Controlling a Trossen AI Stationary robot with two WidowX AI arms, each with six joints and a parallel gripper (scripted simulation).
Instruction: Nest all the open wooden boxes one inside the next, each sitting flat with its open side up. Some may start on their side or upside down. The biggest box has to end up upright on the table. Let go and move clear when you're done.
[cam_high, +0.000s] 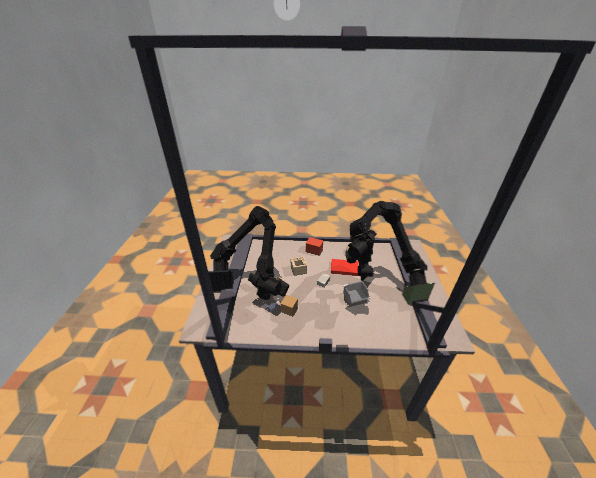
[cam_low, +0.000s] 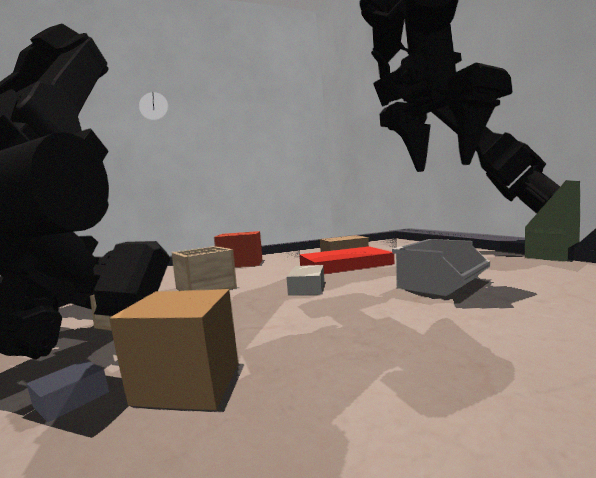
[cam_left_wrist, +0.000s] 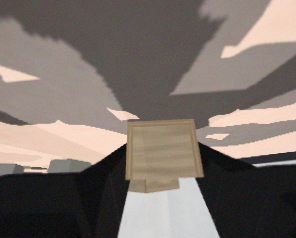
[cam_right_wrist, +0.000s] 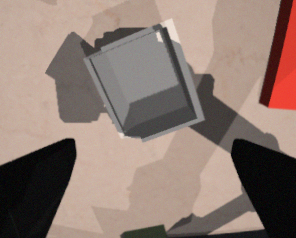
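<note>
Our left tool (cam_low: 102, 320) (cam_left_wrist: 159, 144) grips a small wooden box (cam_low: 102, 320) (cam_left_wrist: 164, 150)

We hold our right tool (cam_high: 361, 274) (cam_low: 443, 167) (cam_right_wrist: 155, 147) open above the bench (cam_high: 320, 330) (cam_low: 400, 440) (cam_right_wrist: 30, 130), near the tilted grey box (cam_high: 356, 294) (cam_low: 435, 267) (cam_right_wrist: 145, 75).
</note>
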